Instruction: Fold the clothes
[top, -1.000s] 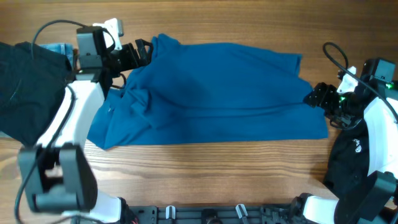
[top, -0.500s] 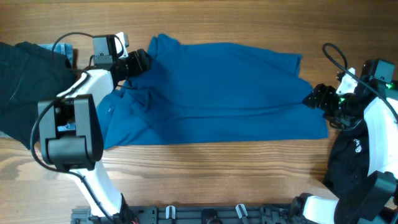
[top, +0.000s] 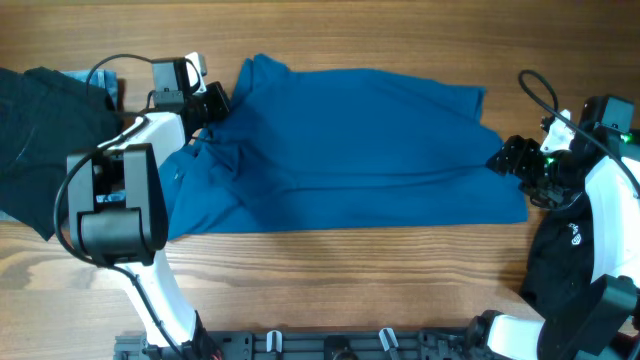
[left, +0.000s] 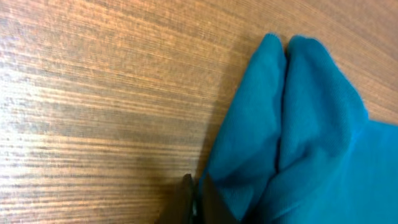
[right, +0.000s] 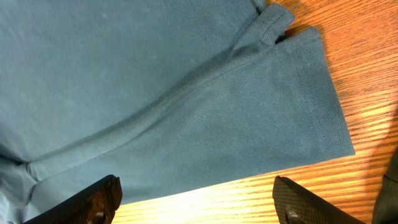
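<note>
No legible text, brand or number noted; small mark on black garment at right too small to be read.

Matt cloth on grained wood, plastic hardware.
Teal shirt: soft knit cloth, fine pique texture, matt, stitched hems. Counter: wood with a straight visible grain and a light satin sheen. Black garment: dull matt cloth. Right claw fingers: black, matt, slightly grainy, plastic look. Right arm shell: smooth white plastic, mild gloss.

a wooden table with lengthwise grain fills the background.
</note>
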